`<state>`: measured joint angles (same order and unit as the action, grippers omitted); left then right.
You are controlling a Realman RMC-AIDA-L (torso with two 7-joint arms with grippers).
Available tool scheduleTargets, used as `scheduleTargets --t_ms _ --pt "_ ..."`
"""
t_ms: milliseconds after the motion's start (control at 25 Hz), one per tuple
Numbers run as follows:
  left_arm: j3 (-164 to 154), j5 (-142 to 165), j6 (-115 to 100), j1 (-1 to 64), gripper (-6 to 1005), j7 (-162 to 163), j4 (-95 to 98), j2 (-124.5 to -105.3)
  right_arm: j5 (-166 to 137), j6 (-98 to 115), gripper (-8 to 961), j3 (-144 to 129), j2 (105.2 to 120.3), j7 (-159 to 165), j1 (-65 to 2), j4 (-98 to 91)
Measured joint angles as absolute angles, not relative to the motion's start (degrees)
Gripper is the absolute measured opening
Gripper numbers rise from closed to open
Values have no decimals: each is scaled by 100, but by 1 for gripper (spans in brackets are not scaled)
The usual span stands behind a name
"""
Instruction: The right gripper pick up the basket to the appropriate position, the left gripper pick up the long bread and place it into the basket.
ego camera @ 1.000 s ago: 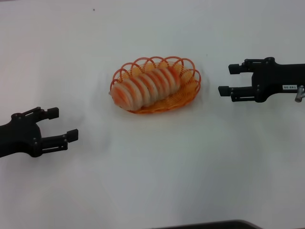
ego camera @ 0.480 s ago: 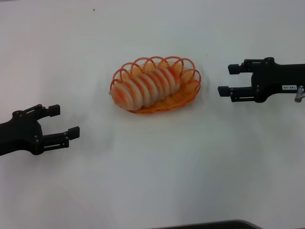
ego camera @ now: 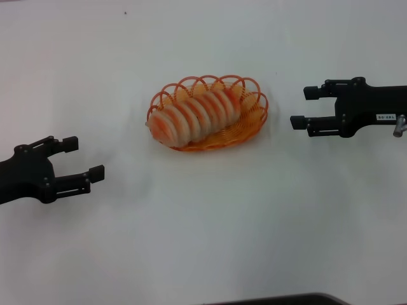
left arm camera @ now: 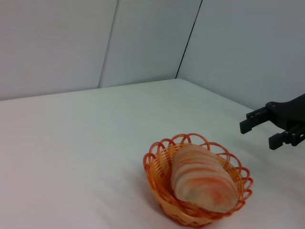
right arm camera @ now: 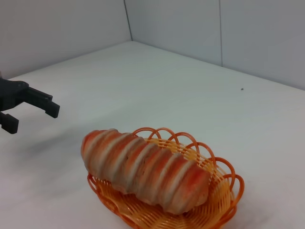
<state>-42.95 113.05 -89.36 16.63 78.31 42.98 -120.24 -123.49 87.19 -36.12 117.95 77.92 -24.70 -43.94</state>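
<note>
Head view: left gripper [ego camera: 84, 159] and right gripper [ego camera: 303, 107] open, empty, flanking basket [ego camera: 254, 124].

Orange basket [ego camera: 254, 121] sits flat on table; long bread [ego camera: 194, 115] lies inside, one end poking over rim.

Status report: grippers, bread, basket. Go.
Left gripper open, empty, off to the basket's left. Right gripper open, empty, to its right. Long bread lies in basket, one end over the rim. Nothing in the way.

White tabletop [ego camera: 203, 241], pale grey wall panels [left arm camera: 143, 43] behind, dark edge [ego camera: 280, 300] nearest the robot
</note>
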Motion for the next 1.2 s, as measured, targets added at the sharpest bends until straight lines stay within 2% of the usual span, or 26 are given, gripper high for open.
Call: scheduleTargets --t_ms 1200 --pt "-4208 11311 -9088 1615 923 7834 4313 -12024 -12349 8787 775 -3639 11795 7838 -2523 -4395"
